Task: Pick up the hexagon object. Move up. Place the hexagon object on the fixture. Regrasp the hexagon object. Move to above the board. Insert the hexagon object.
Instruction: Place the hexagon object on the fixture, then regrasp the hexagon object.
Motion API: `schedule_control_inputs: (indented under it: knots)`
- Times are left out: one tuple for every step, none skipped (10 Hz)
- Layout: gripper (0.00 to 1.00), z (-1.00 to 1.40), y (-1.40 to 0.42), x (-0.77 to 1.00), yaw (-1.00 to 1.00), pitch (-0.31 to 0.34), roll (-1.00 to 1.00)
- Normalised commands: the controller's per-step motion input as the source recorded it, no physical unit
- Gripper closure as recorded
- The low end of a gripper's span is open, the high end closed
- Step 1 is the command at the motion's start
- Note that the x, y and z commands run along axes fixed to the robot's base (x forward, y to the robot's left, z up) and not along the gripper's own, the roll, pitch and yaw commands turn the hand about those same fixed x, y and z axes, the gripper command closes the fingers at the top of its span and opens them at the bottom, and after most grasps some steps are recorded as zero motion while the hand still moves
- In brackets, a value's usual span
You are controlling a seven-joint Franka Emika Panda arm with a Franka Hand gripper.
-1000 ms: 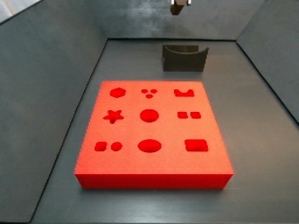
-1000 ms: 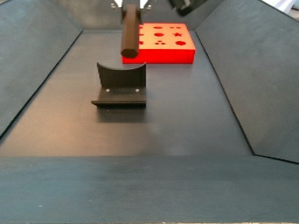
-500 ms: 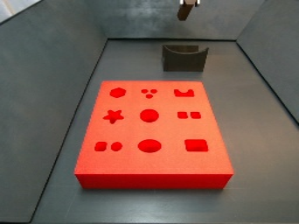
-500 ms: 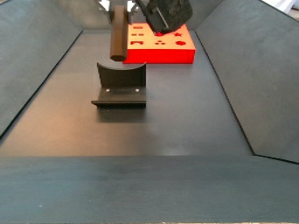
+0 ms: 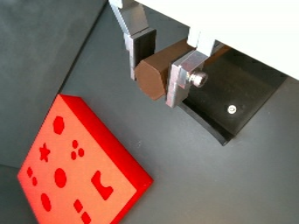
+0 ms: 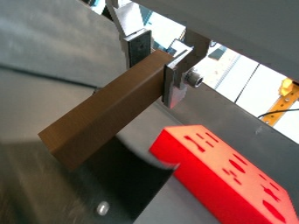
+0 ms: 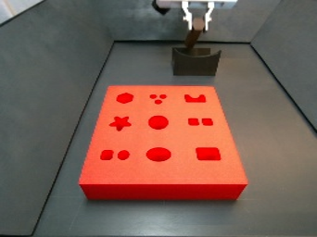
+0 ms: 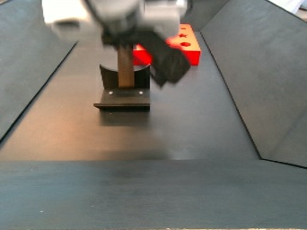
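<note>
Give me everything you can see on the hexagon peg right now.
The hexagon object is a plain brown rod with flat facets and a hexagonal end face, matte like wood or plastic. The hand is shut on it near one end, silver fingers pressing opposite sides. In a side view it hangs roughly upright over the fixture; whether its lower end touches the notch is unclear.

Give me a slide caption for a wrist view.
Gripper holds the brown hexagon object near the red board.

We log the gripper at twelve o'clock, holding the hexagon object over the fixture (board at six).
</note>
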Motion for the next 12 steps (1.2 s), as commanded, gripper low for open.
schedule_control_inputs:
  knots:
    - [1.0, -1.0, 0.13, 0.18, -0.18, 0.117, -0.29]
    - [1.0, -1.0, 0.13, 0.18, -0.19, 0.071, -0.2]
    - [1.0, -0.83, 0.12, 0.16, -0.18, 0.042, -0.18]
    - [1.0, -0.65, 0.11, 0.13, -0.17, 0.021, -0.16]
    - [1.0, -0.59, 0.15, 0.1, -0.16, -0.01, -0.12]
    - [1.0, -0.59, 0.15, 0.09, -0.14, -0.021, -0.1]
    - [1.0, -0.59, 0.15, 0.09, -0.12, -0.021, -0.1]
    - [1.0, -0.59, 0.15, 0.09, -0.11, -0.021, -0.1]
    - [1.0, -0.59, 0.15, 0.08, -0.09, -0.02, -0.1]
    - [0.0, 0.0, 0.0, 0.0, 0.0, 0.0, 0.0]
    - [0.0, 1.0, 0.0, 0.0, -0.02, -0.057, 0.03]
    - [0.0, 1.0, 0.01, -0.02, 0.0, -0.046, 0.03]
